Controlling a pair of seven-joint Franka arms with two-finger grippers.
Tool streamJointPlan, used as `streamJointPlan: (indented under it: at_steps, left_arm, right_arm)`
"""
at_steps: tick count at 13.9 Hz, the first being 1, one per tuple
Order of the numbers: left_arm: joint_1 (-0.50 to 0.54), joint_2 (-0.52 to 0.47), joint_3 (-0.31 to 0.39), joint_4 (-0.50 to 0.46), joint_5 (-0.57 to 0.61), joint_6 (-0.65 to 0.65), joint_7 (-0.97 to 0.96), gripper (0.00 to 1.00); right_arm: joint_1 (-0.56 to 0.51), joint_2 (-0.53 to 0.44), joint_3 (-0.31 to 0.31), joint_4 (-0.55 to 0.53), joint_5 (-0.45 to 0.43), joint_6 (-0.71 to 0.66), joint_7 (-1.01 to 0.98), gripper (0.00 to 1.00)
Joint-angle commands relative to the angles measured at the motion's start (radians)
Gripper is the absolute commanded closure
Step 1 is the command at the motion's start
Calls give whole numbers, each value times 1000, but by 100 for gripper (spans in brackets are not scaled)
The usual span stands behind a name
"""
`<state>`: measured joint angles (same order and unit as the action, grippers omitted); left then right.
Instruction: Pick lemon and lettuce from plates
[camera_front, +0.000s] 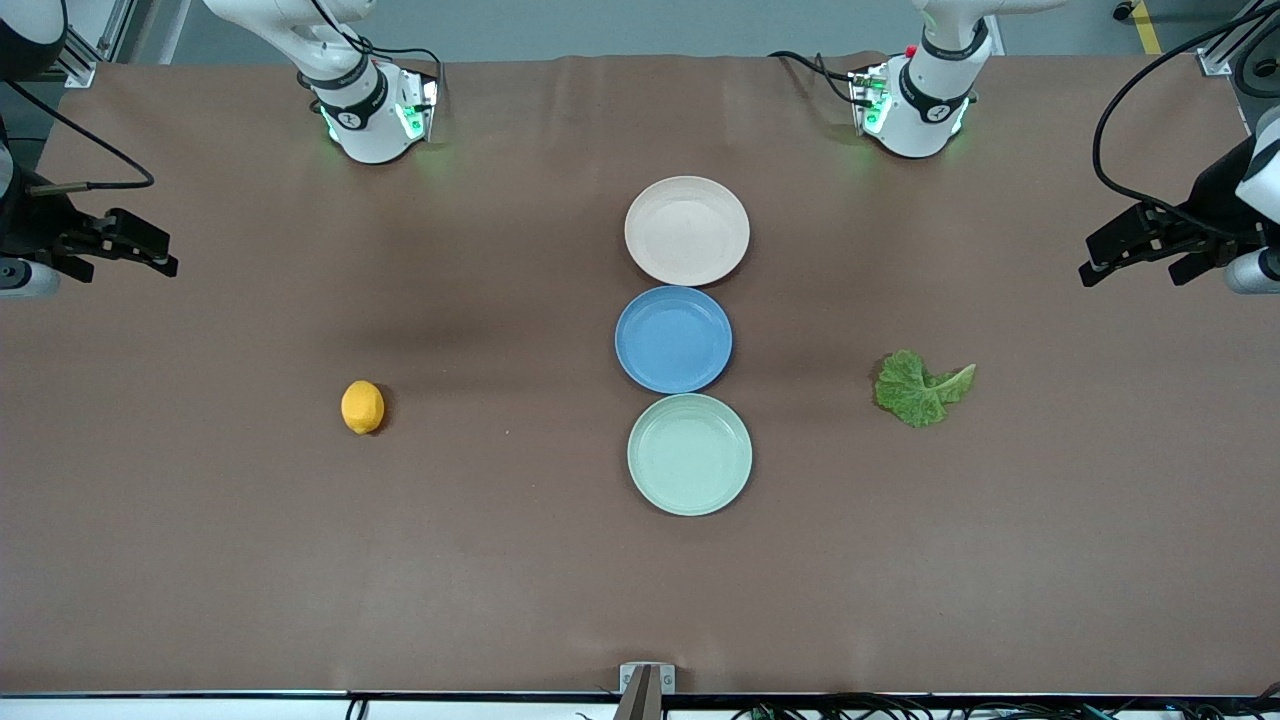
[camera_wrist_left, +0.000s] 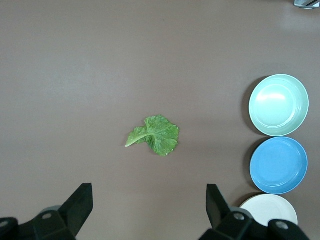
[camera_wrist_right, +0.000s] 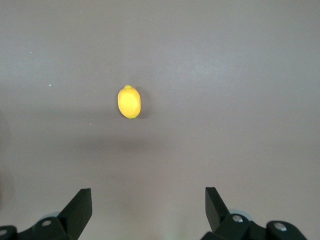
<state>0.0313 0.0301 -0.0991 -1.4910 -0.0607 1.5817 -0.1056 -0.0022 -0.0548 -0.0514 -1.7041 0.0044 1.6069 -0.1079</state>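
Note:
The lemon (camera_front: 362, 407) lies on the bare brown table toward the right arm's end, on no plate; it also shows in the right wrist view (camera_wrist_right: 129, 102). The lettuce (camera_front: 922, 388) lies on the bare table toward the left arm's end and shows in the left wrist view (camera_wrist_left: 155, 134). The beige-pink plate (camera_front: 687, 230) and the mint plate (camera_front: 689, 454) are empty. My right gripper (camera_front: 135, 272) is open and empty, high over its end of the table (camera_wrist_right: 148, 190). My left gripper (camera_front: 1130, 275) is open and empty over the other end (camera_wrist_left: 149, 187).
A blue plate (camera_front: 673, 339), also empty, sits between the two task plates in a row across the table's middle. All three plates show in the left wrist view, with the mint plate (camera_wrist_left: 278, 105) among them. The arm bases (camera_front: 370, 110) stand farthest from the front camera.

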Motion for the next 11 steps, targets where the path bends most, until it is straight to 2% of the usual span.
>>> streamJointPlan:
  at_steps: [1,11]
  left_arm:
    - [6,-6,-5,12,25,-19,-9,0]
    - [6,-6,-5,12,24,-19,-11,0]
  right_arm:
    - [1,-43,-1,-42,-14,25,-10,0]
    - [2,-57,-1,-37,-14,25,-33,0]
